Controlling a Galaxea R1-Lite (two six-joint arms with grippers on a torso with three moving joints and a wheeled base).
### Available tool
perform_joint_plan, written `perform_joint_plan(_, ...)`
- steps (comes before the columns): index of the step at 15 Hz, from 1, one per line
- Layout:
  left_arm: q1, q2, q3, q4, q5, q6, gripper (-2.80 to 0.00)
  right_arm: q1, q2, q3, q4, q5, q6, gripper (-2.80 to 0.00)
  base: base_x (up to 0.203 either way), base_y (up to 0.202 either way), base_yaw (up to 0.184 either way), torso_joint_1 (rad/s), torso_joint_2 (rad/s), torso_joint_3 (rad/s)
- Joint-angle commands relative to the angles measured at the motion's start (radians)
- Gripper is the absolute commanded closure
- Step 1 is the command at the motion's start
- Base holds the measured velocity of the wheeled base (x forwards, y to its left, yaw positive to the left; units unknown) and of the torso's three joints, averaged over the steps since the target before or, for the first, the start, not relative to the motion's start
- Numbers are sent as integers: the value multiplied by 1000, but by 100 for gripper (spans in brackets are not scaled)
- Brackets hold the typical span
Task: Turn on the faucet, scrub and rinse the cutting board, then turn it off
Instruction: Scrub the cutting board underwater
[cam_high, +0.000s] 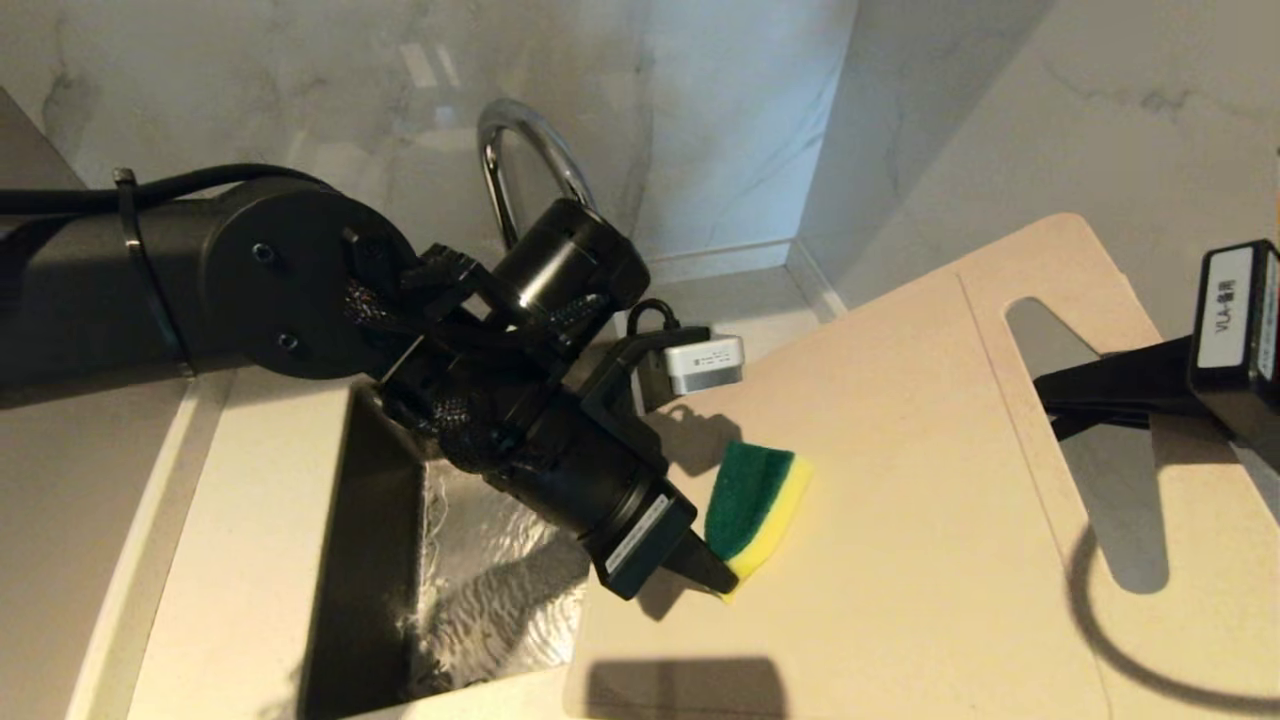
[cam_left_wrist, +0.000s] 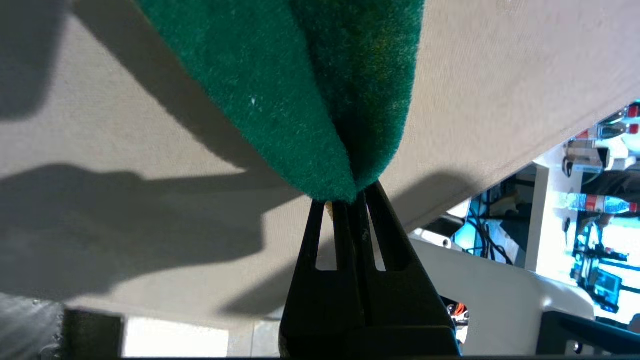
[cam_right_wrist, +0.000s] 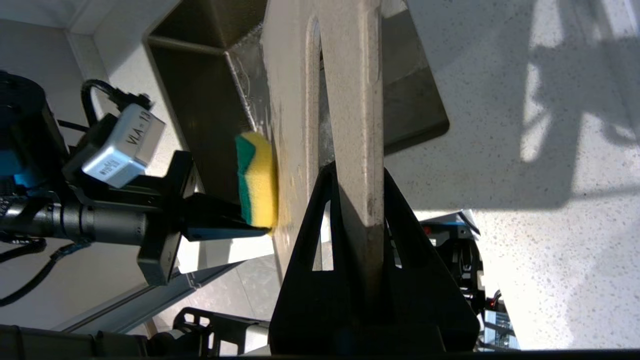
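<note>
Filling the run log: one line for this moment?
phase: scrubbing | left gripper: shut on sponge, pressed to board | right gripper: holds board over sink

We see the cutting board (cam_high: 900, 480) tilted over the sink (cam_high: 370, 560), covering its right part; only the left part of the basin lies open. Our left claw (cam_high: 722, 582) and its sponge (cam_high: 755, 505) press against the board's face. The faucet (cam_high: 525, 150) rises behind the left arm, near the wall. Our right claw (cam_right_wrist: 350, 200) clamps the strip beside the board's handle slot (cam_high: 1090, 440), blocking that edge.
</note>
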Motion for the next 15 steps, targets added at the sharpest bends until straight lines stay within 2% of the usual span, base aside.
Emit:
perform_joint_plan(1,0,9,8,9,-3,0,0,2,18,0,-1,3,2,0,0,0,0,0,0,0)
perform_joint_plan(5,13,25,34,18,2,2,0,0,35,-1,-28,3,2,0,0,0,0,0,0,0)
perform_joint_plan(7,41,15,95,17,2,5,0,0,34,-3,-32,3,2,0,0,0,0,0,0,0)
perform_joint_plan(11,108,-63,311,-6,2,6,0,2,30,-7,-33,12,4,0,0,0,0,0,0,0)
perform_joint_plan(15,172,-163,584,-106,9,8,0,0,27,-12,-33,16,1,0,0,0,0,0,0,0)
